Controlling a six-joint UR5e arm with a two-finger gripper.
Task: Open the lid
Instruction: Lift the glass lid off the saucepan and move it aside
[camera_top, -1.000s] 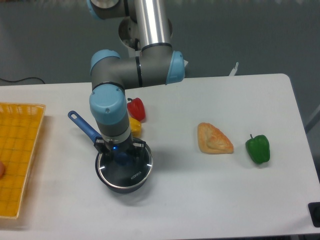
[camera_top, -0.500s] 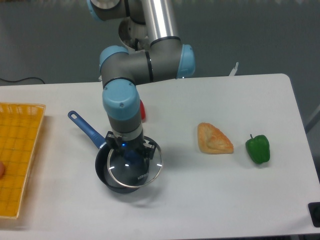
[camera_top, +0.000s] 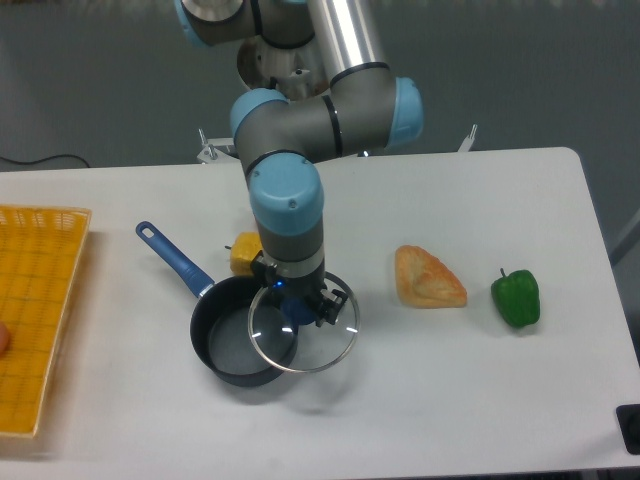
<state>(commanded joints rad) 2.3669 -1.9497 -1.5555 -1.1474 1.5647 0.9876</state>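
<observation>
Arm: wrist pointed straight down over the right edge of the saucepan (camera_top: 232, 345). Gripper (camera_top: 300, 309): fingers pinched on the blue knob of the lid (camera_top: 310, 342). Lid: held off the pan, roughly level, overlapping the pan's right rim and reaching out over the table (camera_top: 450, 400) to the right. Saucepan: dark, uncovered, blue handle running up-left. Yellow pepper (camera_top: 245, 253): just behind the pan. Pastry (camera_top: 428, 278) and green pepper (camera_top: 516, 297): well right. Yellow basket (camera_top: 35, 310): far left.
</observation>
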